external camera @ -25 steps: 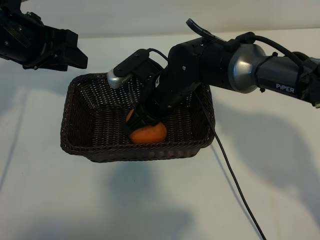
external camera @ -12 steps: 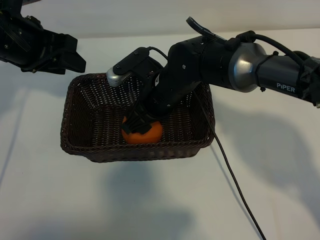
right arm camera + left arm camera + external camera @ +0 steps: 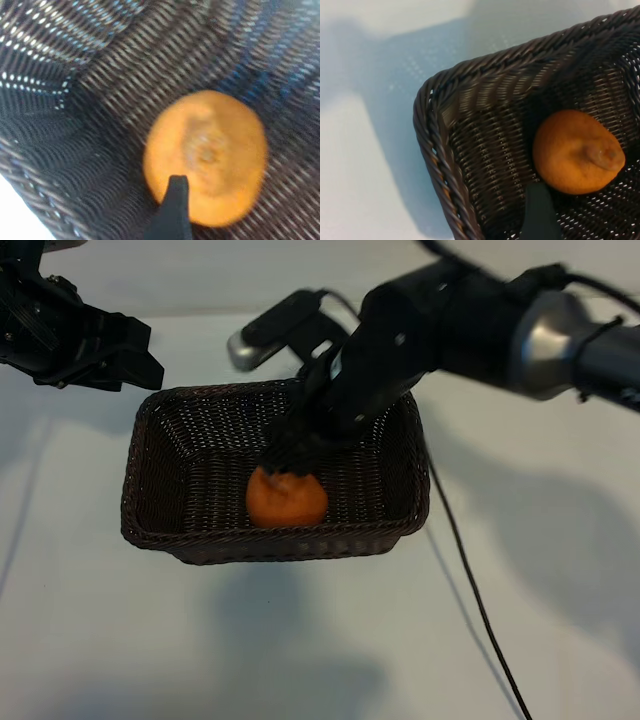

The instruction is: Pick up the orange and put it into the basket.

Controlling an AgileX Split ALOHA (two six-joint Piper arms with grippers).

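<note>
The orange (image 3: 287, 498) lies free on the floor of the dark woven basket (image 3: 135, 475), near its front wall. My right gripper (image 3: 290, 452) hangs just above the fruit, open, with nothing between its fingers. In the right wrist view one dark finger (image 3: 175, 205) reaches in over the orange (image 3: 210, 155), and the basket weave (image 3: 100, 100) fills the rest. My left gripper (image 3: 120, 355) stays open beyond the basket's far left corner, holding nothing. Its wrist view shows the orange (image 3: 577, 152) with its knobbly bump, the basket rim (image 3: 432, 145) and one finger (image 3: 537, 212).
The basket stands on a white table (image 3: 100, 640). A black cable (image 3: 470, 590) trails from the right arm across the table to the front right. The right arm's body hangs over the basket's far right part.
My right gripper has opened and let go of the orange, then risen and drawn back. The orange has settled on the basket floor. The left arm has barely moved.
</note>
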